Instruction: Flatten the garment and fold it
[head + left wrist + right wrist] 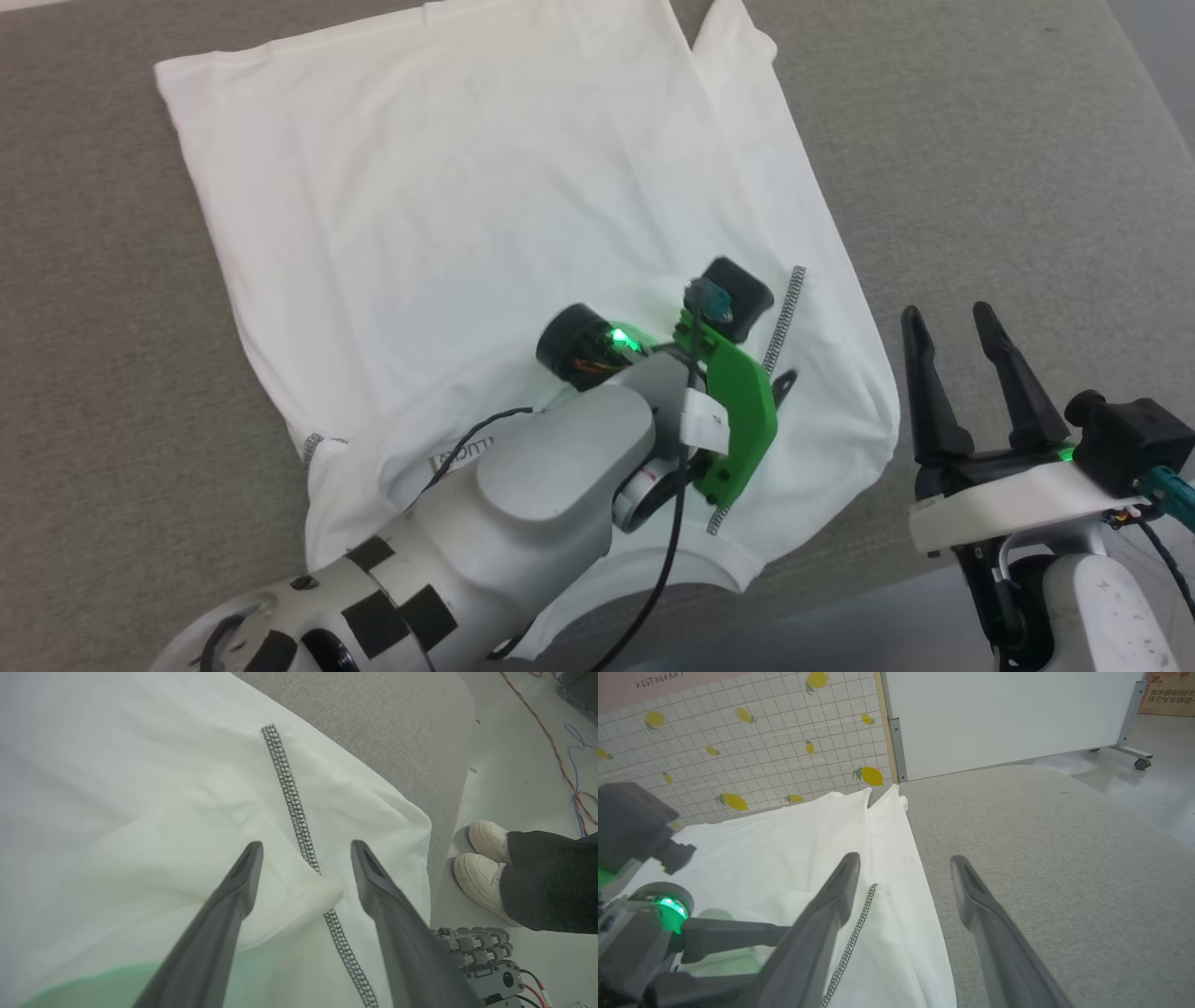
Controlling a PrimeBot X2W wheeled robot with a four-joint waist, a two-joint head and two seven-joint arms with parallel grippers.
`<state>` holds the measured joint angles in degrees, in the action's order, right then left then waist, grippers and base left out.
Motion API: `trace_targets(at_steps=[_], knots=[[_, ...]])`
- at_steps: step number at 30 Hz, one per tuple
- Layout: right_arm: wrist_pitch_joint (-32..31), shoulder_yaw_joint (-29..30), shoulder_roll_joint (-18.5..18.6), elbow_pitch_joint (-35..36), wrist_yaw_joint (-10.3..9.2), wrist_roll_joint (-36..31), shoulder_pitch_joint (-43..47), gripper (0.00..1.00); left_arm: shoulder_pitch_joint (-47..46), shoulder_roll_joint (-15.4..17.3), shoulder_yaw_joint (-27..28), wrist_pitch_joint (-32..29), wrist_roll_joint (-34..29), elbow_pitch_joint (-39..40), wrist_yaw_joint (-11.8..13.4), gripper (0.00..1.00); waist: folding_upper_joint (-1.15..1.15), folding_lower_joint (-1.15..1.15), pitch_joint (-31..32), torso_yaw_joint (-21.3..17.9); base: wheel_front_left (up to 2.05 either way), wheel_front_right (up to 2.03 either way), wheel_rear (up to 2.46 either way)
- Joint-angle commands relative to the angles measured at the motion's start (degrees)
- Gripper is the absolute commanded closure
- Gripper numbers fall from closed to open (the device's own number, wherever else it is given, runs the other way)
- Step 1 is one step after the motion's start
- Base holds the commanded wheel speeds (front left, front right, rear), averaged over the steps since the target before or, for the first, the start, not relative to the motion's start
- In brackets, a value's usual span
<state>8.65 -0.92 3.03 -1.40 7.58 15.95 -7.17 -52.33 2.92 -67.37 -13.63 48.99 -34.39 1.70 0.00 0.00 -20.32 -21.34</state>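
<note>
The garment (448, 187), a white T-shirt, lies spread on the grey padded surface (980, 140), its collar end nearest me. My left arm reaches over its lower right part. In the left wrist view my left gripper (306, 847) is open, fingers spread just above the fabric (140, 788). A small raised fold and the grey stitched seam (292, 798) lie between them, ungripped. A patch (457, 455) peeks out beside the forearm. My right gripper (948, 313) stands open off the shirt's right edge, over bare surface, with nothing in it (904, 858).
A person's white shoes (486, 868) stand on the floor past the surface's right edge, with cables (565, 765) beyond. A white wheeled panel (994, 718) and a lemon-patterned tiled wall (738, 742) stand behind the far edge. Bare grey surface (1041, 835) lies right of the shirt.
</note>
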Motion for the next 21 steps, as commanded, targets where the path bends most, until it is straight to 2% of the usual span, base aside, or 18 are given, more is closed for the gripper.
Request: trace_targets(at_steps=[1,6,10,13,16,18,21], knots=[[0.1,0.4,-0.1,0.2,-0.09,-0.6,-0.7,0.0,0.0,0.0,1.2,2.3,1.2,1.0,0.5,0.0,0.0,0.0,1.6,2.2,0.0,0.0,0.0],[-1.3,2.6,-0.1,1.5,-0.09,-2.5,-0.6,0.0,-0.1,0.3,7.5,15.4,2.4,4.2,2.8,0.0,0.0,0.0,3.6,6.3,0.0,0.0,0.0],[-2.8,4.8,0.4,1.8,-0.09,-3.5,-1.2,0.0,2.5,4.3,13.2,25.6,1.9,6.2,5.9,0.0,0.0,0.0,5.1,9.6,0.0,0.0,0.0],[-3.9,6.4,1.1,1.4,-0.09,-4.0,-2.5,0.0,6.0,8.0,17.9,28.1,1.4,8.7,8.0,0.0,0.0,0.0,5.9,12.1,0.0,0.0,0.0],[-5.5,7.7,2.0,0.1,-0.09,-4.6,-4.3,0.0,10.7,11.7,24.6,28.6,-1.6,13.8,10.2,0.0,0.0,0.0,6.0,14.4,0.0,0.0,0.0],[-6.7,8.6,2.4,-1.4,-0.09,-4.8,-6.1,0.0,14.9,13.6,29.6,28.6,-5.0,18.0,10.8,0.0,0.0,0.0,6.0,15.8,0.0,0.0,0.0],[-8.9,9.3,3.9,-4.5,-0.09,-4.9,-9.8,0.0,21.2,14.6,36.5,28.6,-9.6,23.2,10.6,0.0,0.0,0.0,5.4,17.7,0.0,0.0,0.0]])
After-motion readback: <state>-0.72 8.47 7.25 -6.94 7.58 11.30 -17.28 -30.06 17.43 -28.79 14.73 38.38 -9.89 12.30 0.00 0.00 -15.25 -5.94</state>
